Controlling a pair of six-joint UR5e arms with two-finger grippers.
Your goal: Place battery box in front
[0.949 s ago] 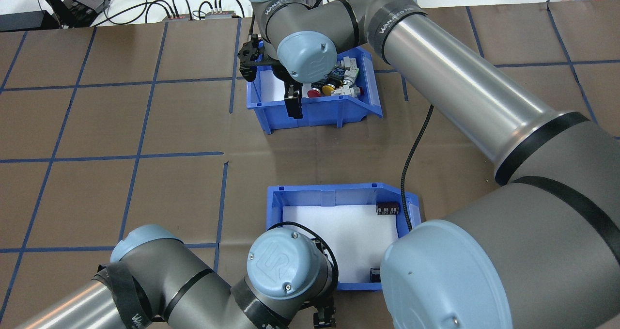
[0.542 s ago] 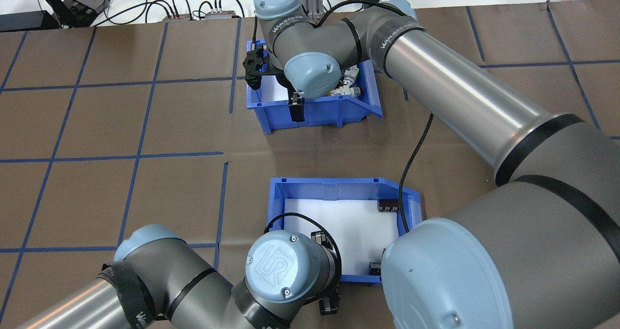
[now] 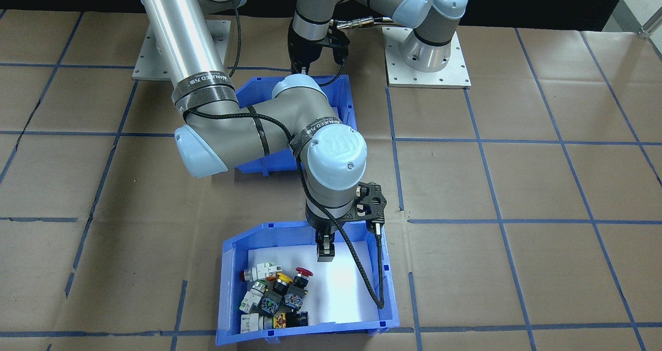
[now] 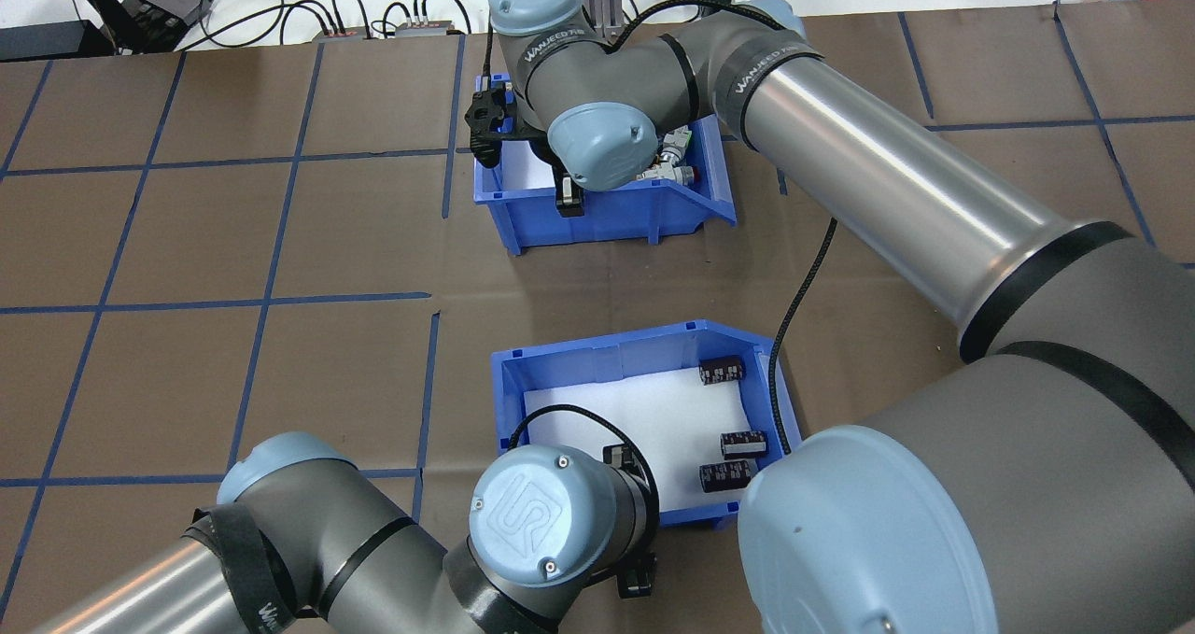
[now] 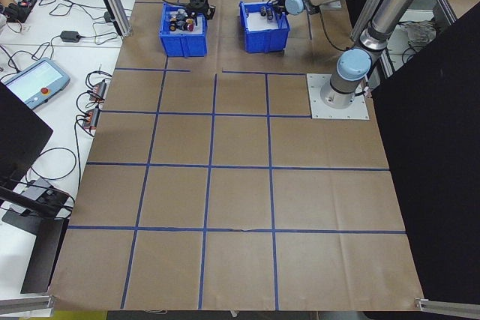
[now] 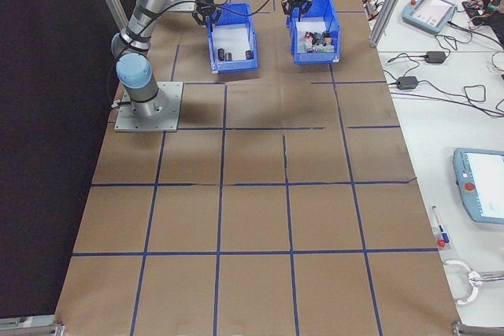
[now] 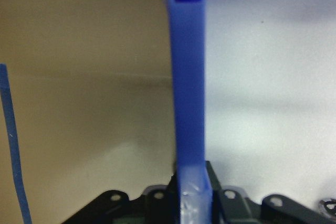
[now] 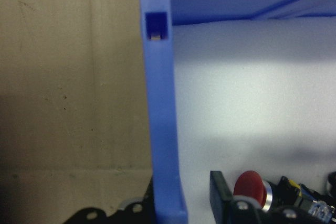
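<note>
Battery box [image 4: 597, 365] wall between left claw [image 7: 191, 203] fingers.

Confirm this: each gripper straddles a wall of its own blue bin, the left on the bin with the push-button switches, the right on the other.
Wrong on the bins: they are swapped. The left gripper straddles a wall of the battery box, with its dark cylinders, as the overhead view shows. The right gripper straddles the switch bin, seen in the right wrist view.

The joint caps [image 4: 523, 514] of both arms bear the "UR" logo. A black band [image 4: 758, 55] round the right arm reads "WANJEED", its last letters unclear.
</note>
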